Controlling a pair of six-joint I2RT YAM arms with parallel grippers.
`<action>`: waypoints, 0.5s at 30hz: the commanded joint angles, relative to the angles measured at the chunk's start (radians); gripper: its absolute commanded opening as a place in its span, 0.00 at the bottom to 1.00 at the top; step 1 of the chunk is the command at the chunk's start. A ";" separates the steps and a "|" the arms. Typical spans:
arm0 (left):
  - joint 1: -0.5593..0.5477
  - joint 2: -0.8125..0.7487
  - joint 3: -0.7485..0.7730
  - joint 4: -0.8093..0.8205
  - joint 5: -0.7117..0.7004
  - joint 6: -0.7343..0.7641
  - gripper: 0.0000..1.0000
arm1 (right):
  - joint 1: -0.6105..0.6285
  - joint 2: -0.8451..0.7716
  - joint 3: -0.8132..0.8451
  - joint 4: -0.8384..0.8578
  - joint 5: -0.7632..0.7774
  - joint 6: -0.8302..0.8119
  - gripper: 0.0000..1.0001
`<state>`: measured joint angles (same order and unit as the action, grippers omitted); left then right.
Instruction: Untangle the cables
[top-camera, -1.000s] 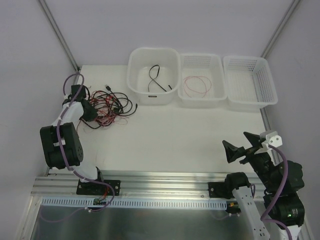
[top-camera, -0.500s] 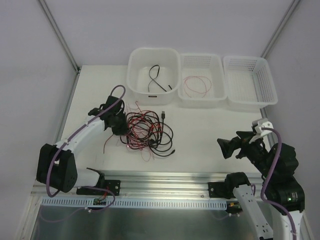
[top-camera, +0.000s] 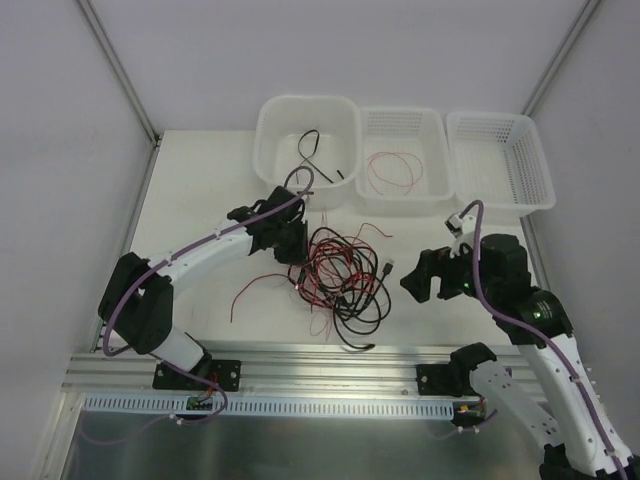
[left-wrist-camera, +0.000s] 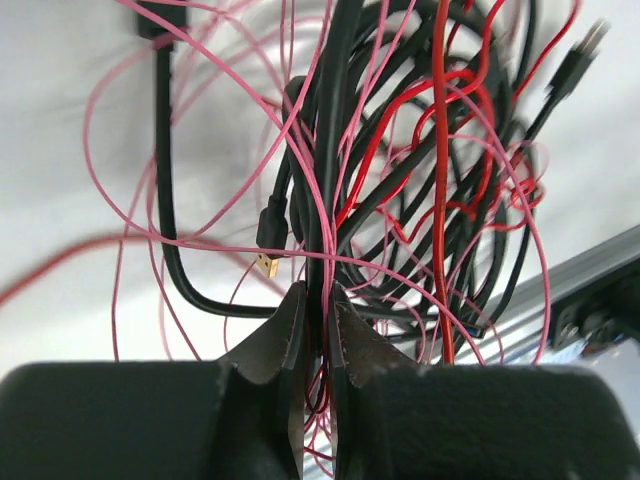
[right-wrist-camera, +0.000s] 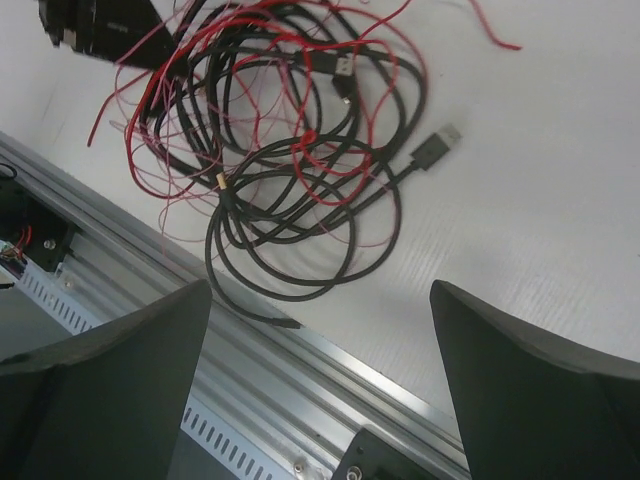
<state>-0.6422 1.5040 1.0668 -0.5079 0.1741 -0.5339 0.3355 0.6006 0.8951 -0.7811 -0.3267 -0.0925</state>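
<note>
A tangle of black cables and thin red wires (top-camera: 340, 275) lies on the white table at centre front. It also shows in the left wrist view (left-wrist-camera: 400, 180) and the right wrist view (right-wrist-camera: 290, 150). My left gripper (top-camera: 296, 243) is at the tangle's left edge, shut on a black cable and red wires (left-wrist-camera: 318, 300). My right gripper (top-camera: 412, 282) is open and empty, just right of the tangle. A black USB plug (right-wrist-camera: 437, 148) lies at the tangle's right side, toward the right gripper.
Three white containers stand at the back: a tub (top-camera: 308, 150) with one black cable, a basket (top-camera: 404, 160) with a red wire loop, and an empty basket (top-camera: 500, 165). The metal rail (top-camera: 330, 360) runs along the table's front edge, close to the tangle.
My left gripper has dragged the tangle from the far left to the centre front. My right arm has swung left toward the tangle.
</note>
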 joint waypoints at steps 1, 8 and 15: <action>-0.007 0.047 0.110 0.164 0.001 -0.058 0.00 | 0.137 0.068 -0.039 0.118 0.159 0.089 0.97; -0.007 0.084 0.072 0.212 -0.018 -0.086 0.32 | 0.382 0.215 -0.091 0.232 0.399 0.175 0.97; -0.005 -0.207 -0.143 0.204 -0.140 -0.048 0.88 | 0.392 0.298 -0.105 0.293 0.485 0.152 0.99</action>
<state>-0.6472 1.4647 0.9791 -0.3180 0.1081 -0.5846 0.7235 0.8742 0.7853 -0.5625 0.0689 0.0490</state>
